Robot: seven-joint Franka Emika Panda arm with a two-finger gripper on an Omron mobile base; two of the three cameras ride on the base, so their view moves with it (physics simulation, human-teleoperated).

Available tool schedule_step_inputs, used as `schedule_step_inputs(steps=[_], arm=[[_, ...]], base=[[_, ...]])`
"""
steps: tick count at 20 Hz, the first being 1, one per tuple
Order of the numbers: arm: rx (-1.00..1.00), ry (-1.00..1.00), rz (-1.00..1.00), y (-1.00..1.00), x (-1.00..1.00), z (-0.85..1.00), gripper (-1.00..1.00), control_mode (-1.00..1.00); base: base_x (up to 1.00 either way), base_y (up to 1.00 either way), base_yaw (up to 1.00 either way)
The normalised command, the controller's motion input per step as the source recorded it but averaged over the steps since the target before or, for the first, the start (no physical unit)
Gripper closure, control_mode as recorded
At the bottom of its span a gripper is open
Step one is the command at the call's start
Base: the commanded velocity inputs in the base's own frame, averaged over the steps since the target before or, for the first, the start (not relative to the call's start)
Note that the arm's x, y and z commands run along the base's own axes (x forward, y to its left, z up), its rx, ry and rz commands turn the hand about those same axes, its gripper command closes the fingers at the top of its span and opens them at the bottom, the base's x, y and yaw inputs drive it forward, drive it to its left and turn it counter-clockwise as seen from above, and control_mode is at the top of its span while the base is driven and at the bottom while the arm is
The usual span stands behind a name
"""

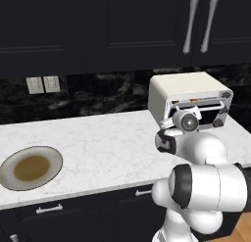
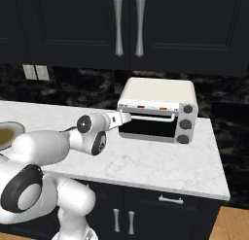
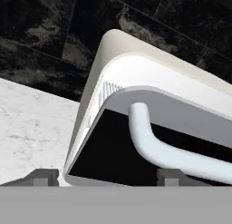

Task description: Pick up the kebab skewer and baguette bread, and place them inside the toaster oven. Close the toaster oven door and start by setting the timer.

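The cream-white toaster oven (image 2: pixel 156 92) (image 1: pixel 184 89) (image 3: pixel 136 66) stands at the back right of the counter. Its dark glass door (image 2: pixel 146 128) (image 3: pixel 108 150) stands nearly upright against the front; whether it is fully shut I cannot tell. My gripper (image 2: pixel 127 117) (image 3: pixel 108 175) is at the door's upper left corner, open. Its fingertips (image 3: pixel 43 177) stand wide apart on either side of the near end of the light bar handle (image 3: pixel 152 143). Nothing is gripped between them. The kebab skewer and the baguette bread are hidden.
An empty round plate (image 1: pixel 55 160) (image 2: pixel 10 129) lies on the white marble counter (image 1: pixel 108 148), far left of the oven. Round knobs (image 2: pixel 185 124) run down the oven's right side. Dark cabinets hang above, and the counter's front edge is close below my arm.
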Motion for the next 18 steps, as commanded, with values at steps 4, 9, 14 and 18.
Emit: schedule_step_inputs(steps=[4, 9, 14, 18], arm=[[-0.09, 0.0, 0.0, -0.18, 0.06, 0.52, -1.0, -1.0], [-0.06, 0.0, 0.0, -0.06, 0.3, 0.15, -1.0, -1.0], [0.0, 0.01, 0.0, 0.0, 0.52, -0.01, -1.0, -1.0], [0.0, 0.01, 0.0, 0.0, 0.57, -0.16, -1.0, -1.0]], base=[[0.0, 0.0, 0.0], [0.0, 0.0, 0.0], [0.0, 0.0, 0.0], [0.0, 0.0, 0.0]])
